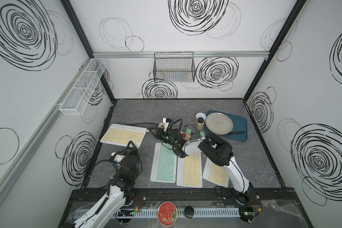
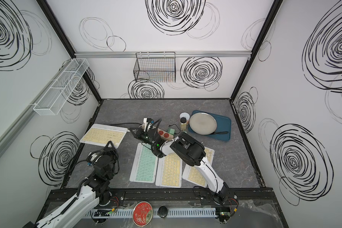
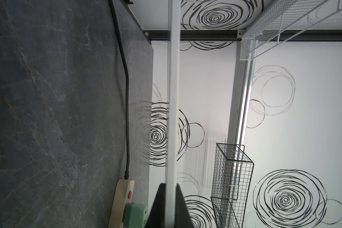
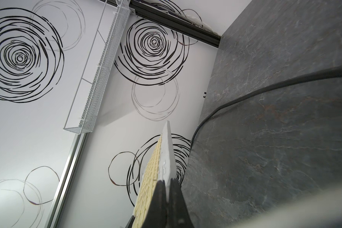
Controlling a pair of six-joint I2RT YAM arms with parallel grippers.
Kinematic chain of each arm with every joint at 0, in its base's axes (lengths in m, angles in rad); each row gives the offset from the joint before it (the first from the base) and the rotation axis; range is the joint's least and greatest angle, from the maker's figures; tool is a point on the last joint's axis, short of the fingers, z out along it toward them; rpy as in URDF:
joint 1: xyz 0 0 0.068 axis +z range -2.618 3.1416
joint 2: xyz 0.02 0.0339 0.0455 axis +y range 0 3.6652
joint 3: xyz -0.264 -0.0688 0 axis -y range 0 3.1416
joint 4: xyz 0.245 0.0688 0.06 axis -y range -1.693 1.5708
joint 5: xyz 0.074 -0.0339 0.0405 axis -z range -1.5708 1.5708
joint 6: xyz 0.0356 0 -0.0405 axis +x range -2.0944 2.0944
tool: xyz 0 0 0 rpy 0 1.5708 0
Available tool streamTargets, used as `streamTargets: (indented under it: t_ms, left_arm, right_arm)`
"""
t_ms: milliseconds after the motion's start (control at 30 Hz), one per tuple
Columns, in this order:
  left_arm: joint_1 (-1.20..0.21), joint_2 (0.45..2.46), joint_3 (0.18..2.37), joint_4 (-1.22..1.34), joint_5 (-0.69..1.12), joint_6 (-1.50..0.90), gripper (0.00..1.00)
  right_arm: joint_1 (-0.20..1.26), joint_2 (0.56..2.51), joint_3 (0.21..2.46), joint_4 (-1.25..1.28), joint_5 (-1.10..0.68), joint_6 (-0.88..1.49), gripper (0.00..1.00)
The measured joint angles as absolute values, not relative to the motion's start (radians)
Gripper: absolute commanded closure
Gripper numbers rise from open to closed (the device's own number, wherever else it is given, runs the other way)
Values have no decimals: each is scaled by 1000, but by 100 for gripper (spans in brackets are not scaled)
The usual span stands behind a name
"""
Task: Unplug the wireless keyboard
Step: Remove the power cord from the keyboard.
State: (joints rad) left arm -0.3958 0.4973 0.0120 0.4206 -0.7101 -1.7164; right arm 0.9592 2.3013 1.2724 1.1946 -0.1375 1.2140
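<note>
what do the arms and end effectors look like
The left arm and right arm have white shells with black joints and wrists. Black cables loop over the wrists; green lights glow on the right one. The left end effector and right end effector have flat black tapered fingers.

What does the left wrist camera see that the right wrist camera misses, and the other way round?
Only the left wrist: the cream power strip with a green adapter on it, and the black wire basket. Only the right wrist: the keyboard's yellow keys. Both: the keyboard's white edge, black jaws, a thick black cable, the grey table and the white mesh basket.
</note>
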Motion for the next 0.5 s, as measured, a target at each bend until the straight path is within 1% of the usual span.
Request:
streamTargets:
  t_ms: [233, 367, 500]
  left_arm:
    - [-401, 403, 12, 288, -715, -1694, 100]
    - [-375, 405, 13, 294, -714, -1678, 100]
    - [-347, 448, 13, 335, -714, -1665, 100]
  right_arm:
    - [963, 2301, 1226, 1232, -152, 1231, 100]
    - [967, 2301, 1222, 1249, -164, 1253, 100]
    - [972, 2301, 1204, 1274, -173, 1273, 100]
